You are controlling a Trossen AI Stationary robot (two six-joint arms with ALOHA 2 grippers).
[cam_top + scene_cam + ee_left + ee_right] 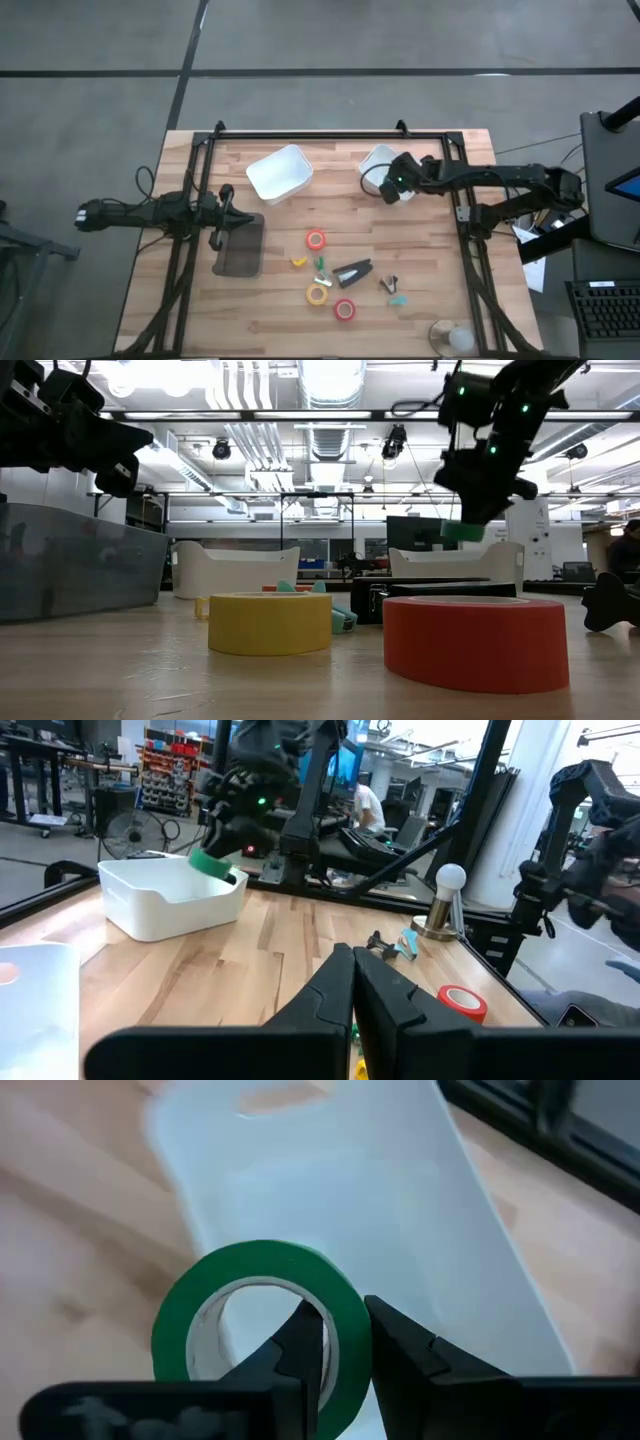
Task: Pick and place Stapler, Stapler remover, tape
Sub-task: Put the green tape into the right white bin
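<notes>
My right gripper (393, 185) is shut on the green tape roll (255, 1280) above the right-hand white bin (376, 158); the low view shows the roll (462, 531) lifted over that bin (455, 563). On the table lie the black stapler (352, 272), the orange tape (316, 239), yellow tape (318, 294) and red tape (344, 309), each flat on its side. A dark staple remover (388, 285) and a teal one (399, 299) lie beside them. My left gripper (352, 982) is shut and empty, waiting at the table's left by the dark bin (238, 247). My right gripper holds the green tape by its ring wall (347, 1330), one finger (300, 1342) inside the white core and the other finger (405, 1350) outside. The roll is lifted clear, over the white bin's open top.
A second white bin (278, 172) stands tilted left of the first. Small yellow (298, 262) and green (321, 265) claw pieces lie by the stapler. A white-knobbed stand (452, 338) sits at the near right corner. A black frame borders the table's sides.
</notes>
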